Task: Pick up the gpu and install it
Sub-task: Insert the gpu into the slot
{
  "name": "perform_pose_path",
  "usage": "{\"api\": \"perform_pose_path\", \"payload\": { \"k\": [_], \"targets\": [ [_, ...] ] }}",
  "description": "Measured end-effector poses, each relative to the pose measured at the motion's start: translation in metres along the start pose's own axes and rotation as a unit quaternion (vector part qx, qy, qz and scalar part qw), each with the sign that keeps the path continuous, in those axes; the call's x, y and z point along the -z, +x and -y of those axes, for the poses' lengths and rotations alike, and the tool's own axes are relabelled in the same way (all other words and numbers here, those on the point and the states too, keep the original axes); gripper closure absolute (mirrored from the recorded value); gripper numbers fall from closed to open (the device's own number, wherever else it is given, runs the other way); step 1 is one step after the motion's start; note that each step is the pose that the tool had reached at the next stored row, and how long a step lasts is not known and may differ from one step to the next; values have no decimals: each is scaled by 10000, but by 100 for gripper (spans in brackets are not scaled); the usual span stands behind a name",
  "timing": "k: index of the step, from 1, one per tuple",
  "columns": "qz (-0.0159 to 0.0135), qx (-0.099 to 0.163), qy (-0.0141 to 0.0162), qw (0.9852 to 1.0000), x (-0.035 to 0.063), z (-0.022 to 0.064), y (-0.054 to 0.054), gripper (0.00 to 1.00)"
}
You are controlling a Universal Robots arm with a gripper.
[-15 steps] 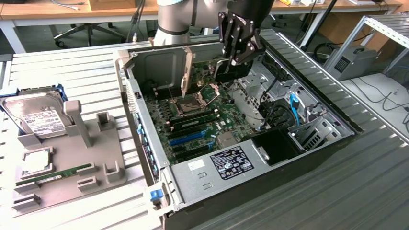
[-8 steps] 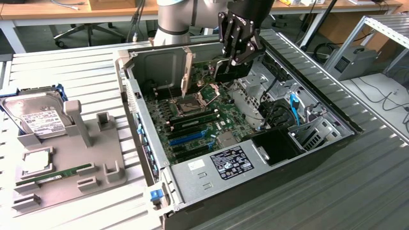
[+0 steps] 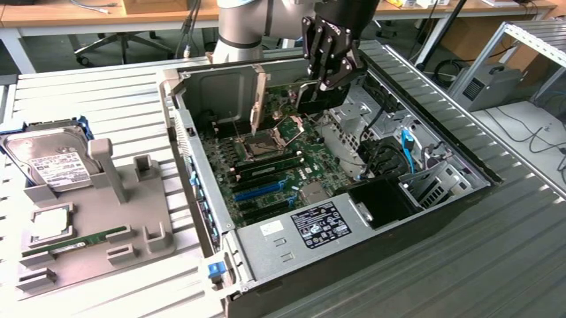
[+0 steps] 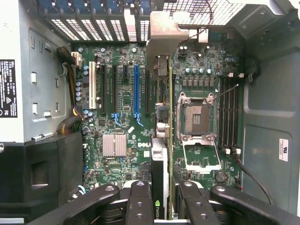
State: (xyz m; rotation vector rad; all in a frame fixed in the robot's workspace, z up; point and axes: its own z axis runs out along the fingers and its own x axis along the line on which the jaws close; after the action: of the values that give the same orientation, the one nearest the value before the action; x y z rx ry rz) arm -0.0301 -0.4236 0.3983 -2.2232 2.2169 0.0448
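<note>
The gripper (image 3: 329, 83) was inside the open computer case (image 3: 460, 169), with its jaws clamped on the gpu (image 4: 159, 199). The card was held on edge over the motherboard (image 4: 124, 108). In the wrist view it ran between the blue slot (image 4: 136, 89) and the open CPU socket (image 4: 196, 117). Its pale metal bracket (image 4: 164, 35) pointed toward the case wall with the vented slot covers. Whether the card was seated in a slot could not be determined. At the exterior view's left, a hard drive (image 3: 55, 164) and a RAM stick (image 3: 75, 241) rested on a grey holder (image 3: 97, 255).
</note>
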Motion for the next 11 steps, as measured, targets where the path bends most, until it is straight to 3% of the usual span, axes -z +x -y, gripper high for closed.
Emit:
{"api": "perform_pose_path", "payload": {
  "k": [11],
  "targets": [
    [2,-102,2,9999,-4,-59,15,73]
  ]
}}
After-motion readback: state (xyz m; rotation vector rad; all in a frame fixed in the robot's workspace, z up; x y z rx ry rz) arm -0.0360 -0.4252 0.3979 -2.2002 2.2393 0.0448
